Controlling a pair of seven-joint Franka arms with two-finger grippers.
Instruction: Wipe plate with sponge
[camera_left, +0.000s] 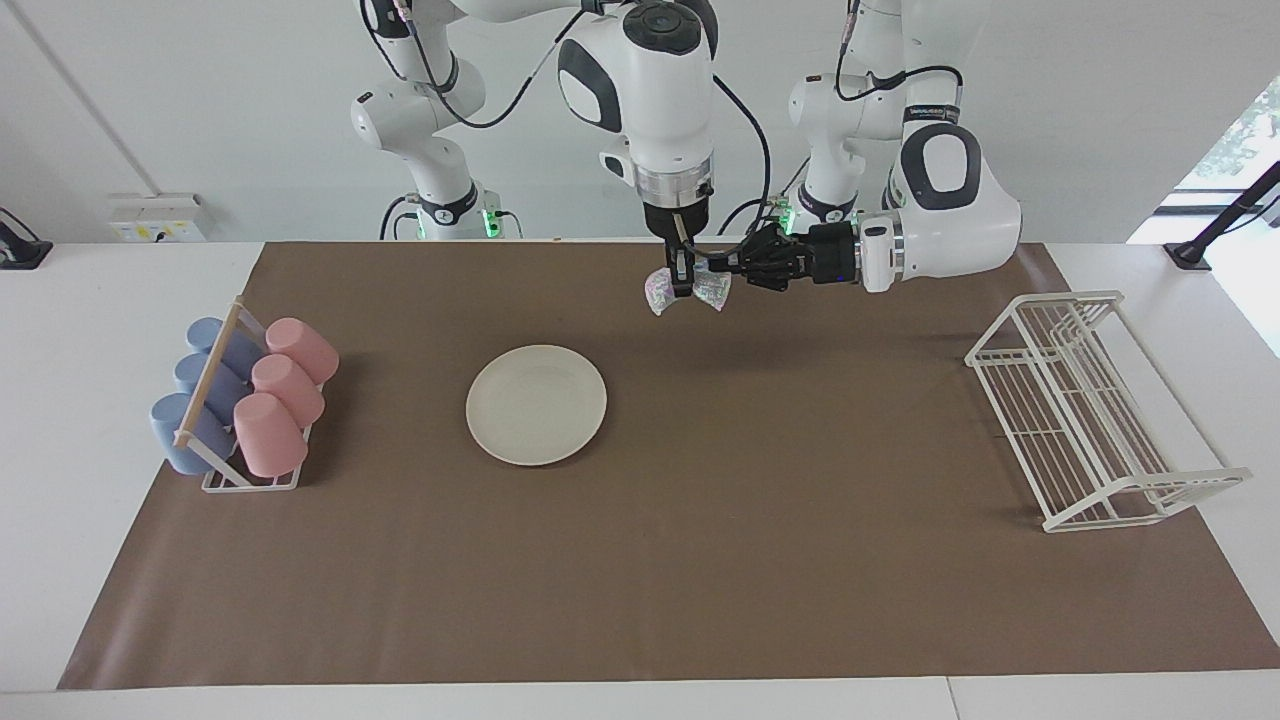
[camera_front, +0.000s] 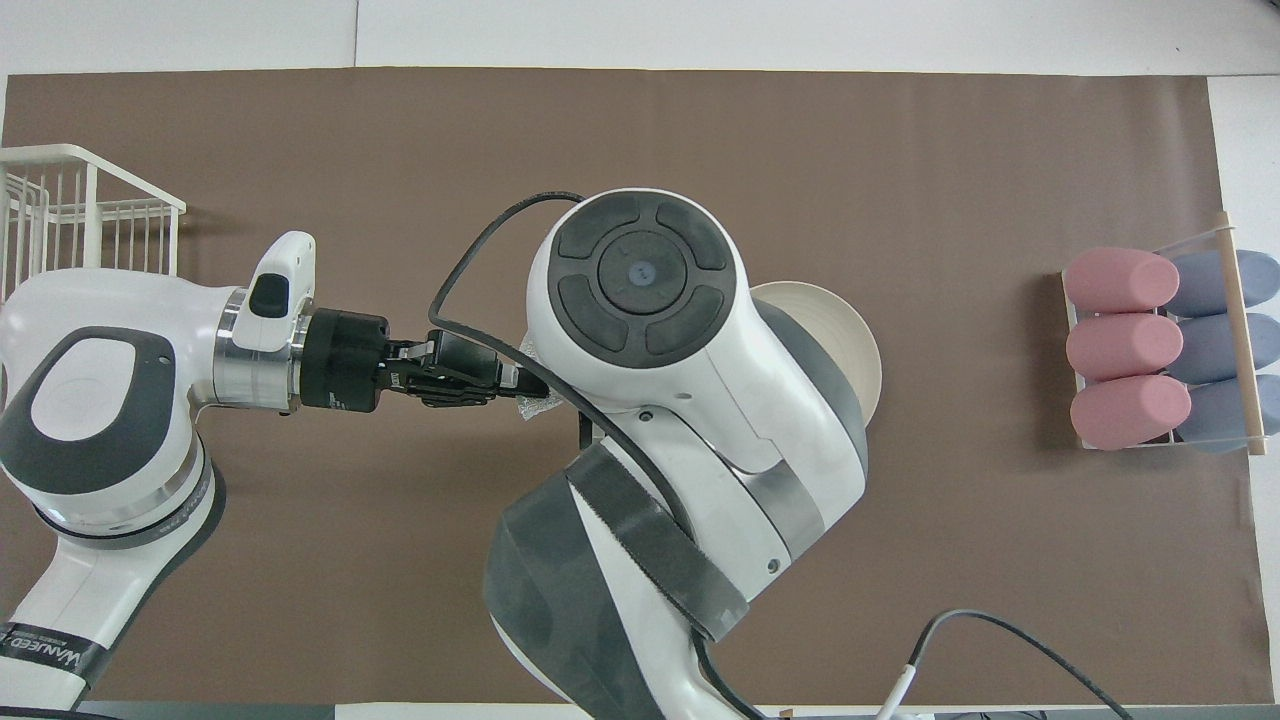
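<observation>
The sponge (camera_left: 688, 290) hangs in the air between two grippers, over the bare brown mat (camera_left: 700, 560) and well apart from the plate (camera_left: 536, 404). The right gripper (camera_left: 681, 283) points straight down and pinches the sponge at its middle, so the two ends flop out to either side. The left gripper (camera_left: 722, 268) comes in level from the left arm's end, its fingertips pressed together on the end of the sponge that faces it. In the overhead view only a scrap of the sponge (camera_front: 532, 404) shows beside the right arm's wrist.

This looks like a hand-over, with both grippers on the sponge at once. To do it well, one gripper should let go fully before the other pulls away — tugging while both pinch would stretch or tear the soft pad. The gripper that keeps it should leave enough sponge hanging below the fingertips to press flat on the plate.

The plate lies on the mat, toward the right arm's end, beside the rack of cups (camera_left: 245, 405). The wire rack (camera_left: 1095, 410) stands at the left arm's end.
</observation>
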